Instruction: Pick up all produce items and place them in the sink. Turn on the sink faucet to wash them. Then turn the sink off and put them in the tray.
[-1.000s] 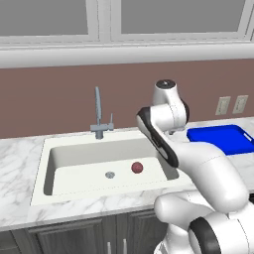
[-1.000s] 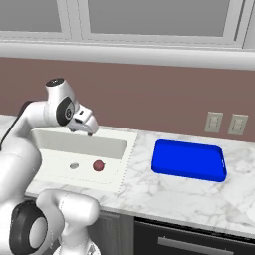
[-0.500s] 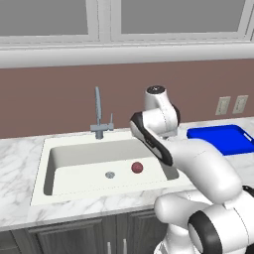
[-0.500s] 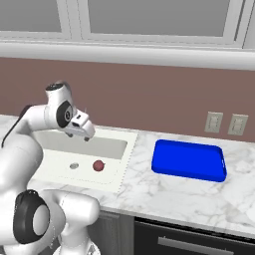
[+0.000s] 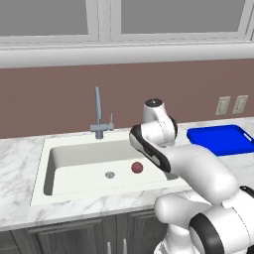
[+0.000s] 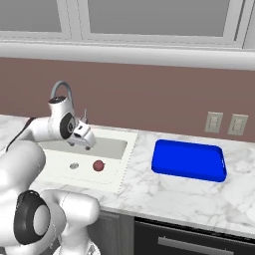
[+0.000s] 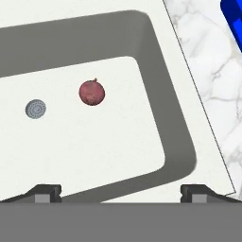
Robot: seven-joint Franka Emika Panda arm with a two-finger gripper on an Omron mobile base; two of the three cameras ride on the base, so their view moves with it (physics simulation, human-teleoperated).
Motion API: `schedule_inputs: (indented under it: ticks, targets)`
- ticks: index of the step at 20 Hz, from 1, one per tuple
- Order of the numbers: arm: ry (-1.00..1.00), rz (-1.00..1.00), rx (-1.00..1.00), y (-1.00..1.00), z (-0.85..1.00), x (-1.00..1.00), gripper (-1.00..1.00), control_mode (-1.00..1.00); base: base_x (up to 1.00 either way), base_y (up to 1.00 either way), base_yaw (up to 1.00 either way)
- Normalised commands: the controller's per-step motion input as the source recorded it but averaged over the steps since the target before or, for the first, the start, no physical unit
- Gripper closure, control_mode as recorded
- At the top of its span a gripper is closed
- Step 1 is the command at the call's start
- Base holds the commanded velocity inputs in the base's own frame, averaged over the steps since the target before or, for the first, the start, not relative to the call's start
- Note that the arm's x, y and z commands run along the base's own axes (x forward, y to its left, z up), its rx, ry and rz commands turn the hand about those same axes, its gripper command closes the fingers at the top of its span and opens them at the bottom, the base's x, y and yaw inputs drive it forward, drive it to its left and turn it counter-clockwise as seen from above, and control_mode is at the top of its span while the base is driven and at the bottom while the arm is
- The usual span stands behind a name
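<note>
Off-white and rectangular with rounded corners, the sink (image 5: 74, 166) is set into a marbled grey-and-white counter (image 6: 164, 191) below a brown wall. One produce item lies inside it: a small, round, dark red fruit (image 5: 137, 167) resting on the basin floor, just beside the small round metal drain (image 5: 110, 174) and apart from every wall of the basin. In the hand view the fruit (image 7: 91, 92) sits to the right of the drain (image 7: 35, 109), with bare floor all around it. A slim grey faucet (image 5: 100, 115) with a tall spout stands on the counter at the back rim of the sink, its small lever on the right side of its base. On the counter to the right of the sink, well apart from it, lies a bright blue tray (image 6: 189, 160) with a low raised rim; its inside shows only flat blue. The white robot arm reaches over the right part of the basin, and its gripper (image 7: 121, 193) hangs above the sink, looking down into it. The jaws are spread wide, with nothing between them, and the fruit lies well clear of the fingertips (image 7: 46, 193).
</note>
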Motion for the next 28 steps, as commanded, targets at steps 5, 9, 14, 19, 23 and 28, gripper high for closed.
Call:
schedule_inputs:
  ticks: [5, 9, 14, 19, 23, 28]
  targets:
    - [0.0, 0.0, 0.02, 0.02, -0.34, 0.1, -1.0, -1.0, 0.0, 0.0, 0.0]
    - [0.0, 0.0, 0.0, 0.0, -0.39, 0.05, -1.0, -1.0, 0.0, 0.0, 0.0]
    - [0.0, 0.0, 0.0, 0.0, -0.34, 0.19, -1.0, -1.0, 0.0, 0.0, 0.0]
    - [0.0, 0.0, 0.0, 0.0, -0.32, 0.25, -1.0, -1.0, 0.0, 0.0, 0.0]
    - [0.0, 0.0, 0.0, 0.0, -0.33, 0.22, -1.0, -1.0, 0.0, 0.0, 0.0]
    - [0.0, 0.0, 0.0, 0.0, -0.27, 0.16, -1.0, -1.0, 0.0, 0.0, 0.0]
